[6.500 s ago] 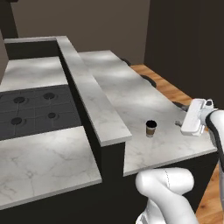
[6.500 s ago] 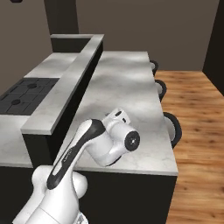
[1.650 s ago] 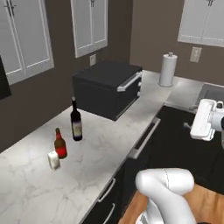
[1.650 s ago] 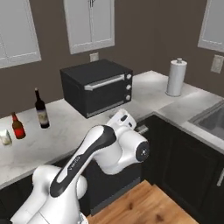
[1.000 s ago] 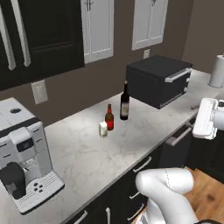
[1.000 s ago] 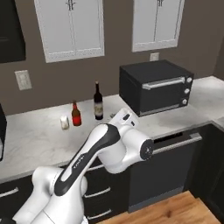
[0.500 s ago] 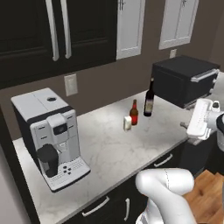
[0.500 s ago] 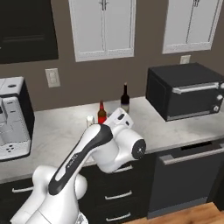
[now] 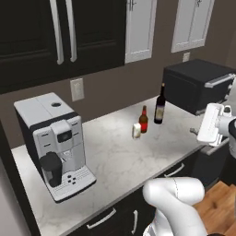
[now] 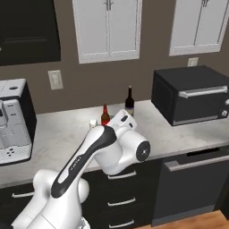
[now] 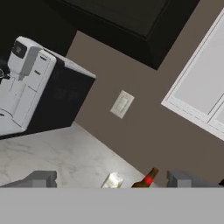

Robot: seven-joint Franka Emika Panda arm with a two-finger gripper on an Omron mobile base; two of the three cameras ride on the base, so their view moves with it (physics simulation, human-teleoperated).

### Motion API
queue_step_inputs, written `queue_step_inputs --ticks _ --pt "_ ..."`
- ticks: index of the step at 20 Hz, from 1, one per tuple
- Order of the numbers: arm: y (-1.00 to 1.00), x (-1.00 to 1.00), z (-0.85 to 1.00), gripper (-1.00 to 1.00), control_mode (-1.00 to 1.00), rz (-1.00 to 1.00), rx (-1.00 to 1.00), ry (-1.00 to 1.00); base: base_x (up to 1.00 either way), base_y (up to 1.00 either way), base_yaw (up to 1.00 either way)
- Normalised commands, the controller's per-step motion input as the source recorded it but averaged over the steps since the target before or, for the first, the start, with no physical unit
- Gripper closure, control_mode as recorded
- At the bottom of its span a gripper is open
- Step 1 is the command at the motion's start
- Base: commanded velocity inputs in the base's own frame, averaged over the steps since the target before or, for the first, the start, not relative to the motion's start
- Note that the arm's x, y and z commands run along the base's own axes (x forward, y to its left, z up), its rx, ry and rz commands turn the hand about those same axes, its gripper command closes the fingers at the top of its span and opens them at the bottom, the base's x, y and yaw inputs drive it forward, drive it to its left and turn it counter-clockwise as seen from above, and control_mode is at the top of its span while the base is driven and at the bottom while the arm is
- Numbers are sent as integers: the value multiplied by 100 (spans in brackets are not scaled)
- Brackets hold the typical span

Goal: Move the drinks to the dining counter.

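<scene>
The drinks stand together on the marbled worktop (image 9: 124,156) near the wall: a tall dark wine bottle (image 9: 160,105), a shorter red bottle (image 9: 144,120) and a small whitish carton (image 9: 136,130). The right base view shows the same wine bottle (image 10: 129,102), red bottle (image 10: 105,116) and carton (image 10: 93,123) just behind my arm. My gripper (image 9: 196,132) hovers off the worktop's front edge, right of the drinks and apart from them. In the hand view the gripper (image 11: 112,179) is wide open and empty, with the carton (image 11: 113,180) and red bottle (image 11: 147,180) beyond it. The dining counter is out of view.
A coffee machine (image 9: 51,150) stands at the worktop's left end. A black toaster oven (image 9: 198,84) sits right of the drinks. A wall outlet (image 9: 76,89) and white upper cabinets (image 10: 107,29) lie behind. Dark drawers (image 10: 118,197) run below the worktop.
The base has kept turning, so the whole scene has shifted: coffee machine and drinks sit further right in the left base view. The gripper stays open and empty.
</scene>
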Motion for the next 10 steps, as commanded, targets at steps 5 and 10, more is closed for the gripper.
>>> queue_step_inputs --ticks 5,10 --pt "0 0 0 -100 100 0 0 0 88 -2 5" --pt "0 0 0 -100 100 0 0 0 100 -8 10"
